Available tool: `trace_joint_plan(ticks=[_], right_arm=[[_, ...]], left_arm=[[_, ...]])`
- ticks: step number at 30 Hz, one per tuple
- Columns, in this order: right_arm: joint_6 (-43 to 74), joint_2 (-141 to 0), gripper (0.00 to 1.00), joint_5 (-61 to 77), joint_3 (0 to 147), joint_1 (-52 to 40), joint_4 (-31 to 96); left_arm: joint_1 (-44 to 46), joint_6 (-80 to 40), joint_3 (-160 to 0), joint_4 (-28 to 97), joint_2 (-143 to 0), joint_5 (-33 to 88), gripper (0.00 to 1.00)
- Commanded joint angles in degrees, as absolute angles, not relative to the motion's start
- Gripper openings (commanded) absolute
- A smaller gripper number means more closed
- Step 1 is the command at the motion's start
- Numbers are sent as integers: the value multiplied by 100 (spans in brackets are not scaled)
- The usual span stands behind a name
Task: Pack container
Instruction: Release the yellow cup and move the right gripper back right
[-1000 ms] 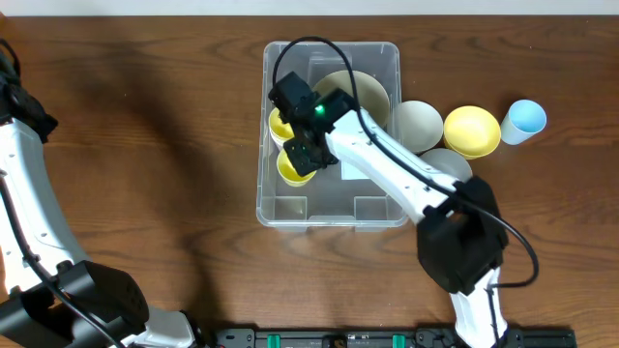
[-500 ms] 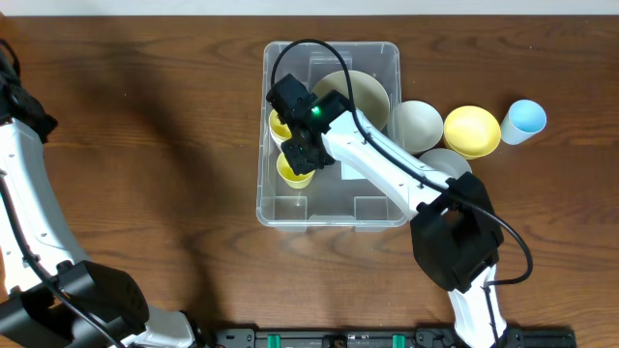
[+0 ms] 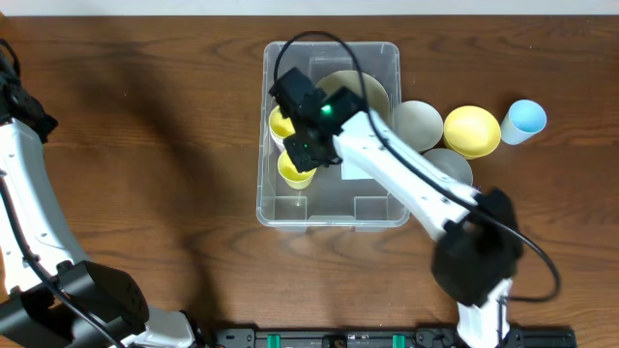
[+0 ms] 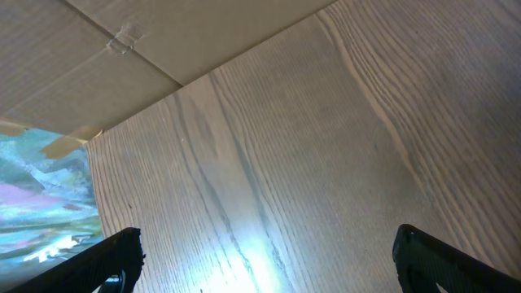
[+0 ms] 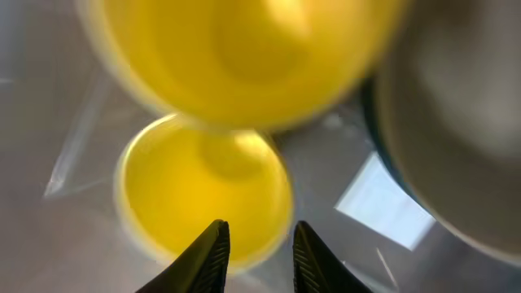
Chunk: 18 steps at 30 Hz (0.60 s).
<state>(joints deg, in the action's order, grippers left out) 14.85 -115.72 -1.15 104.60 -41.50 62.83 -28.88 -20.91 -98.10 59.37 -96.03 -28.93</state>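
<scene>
The clear container (image 3: 276, 208) stands at the middle of the table. Inside it are two yellow cups (image 3: 280, 124) (image 3: 293, 171) on the left and a beige bowl (image 3: 366, 89) at the back. My right gripper (image 3: 304, 153) reaches into the container above the nearer yellow cup (image 5: 195, 191). Its jaws stand a little apart, and the gripper (image 5: 262, 260) holds nothing, with the cup's rim showing in the gap below. The other yellow cup (image 5: 244, 57) and the white label (image 5: 383, 203) show beyond. My left gripper (image 4: 264, 264) is wide open over bare wood at the far left.
Right of the container sit a beige bowl (image 3: 422, 121), a yellow bowl (image 3: 472, 130), a grey bowl (image 3: 451, 164) and a light blue cup (image 3: 527, 118). The right arm's cable (image 3: 309, 43) arcs over the container. Cardboard (image 4: 122, 49) lies beyond the table edge.
The right gripper's jaws have parted from shut. The right arm has shifted slightly. The left arm has not moved.
</scene>
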Motion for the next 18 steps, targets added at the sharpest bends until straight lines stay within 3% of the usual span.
trace_joint_plan(ticks=[1,7,11,18], right_arm=[[1509,-10831,28,-454,10604,-4152,6434],[2128,-9981,32,-1389,10604,-3642,7131],[2340,-9428,34,-1520,10602,-2773,7461],[2351,-9011,65,-1459,10602,-611,7603]], left_arm=[[-2908,-2060,-9830,5948,-9651,-3004,98],[-2908,-2060,-9830,5948,-9651,-3004,98],[-2908,-2060,-9830,5948,-9651,-3004,98],[-2908,-2060,-9830,5948,-9651,-3004,98]])
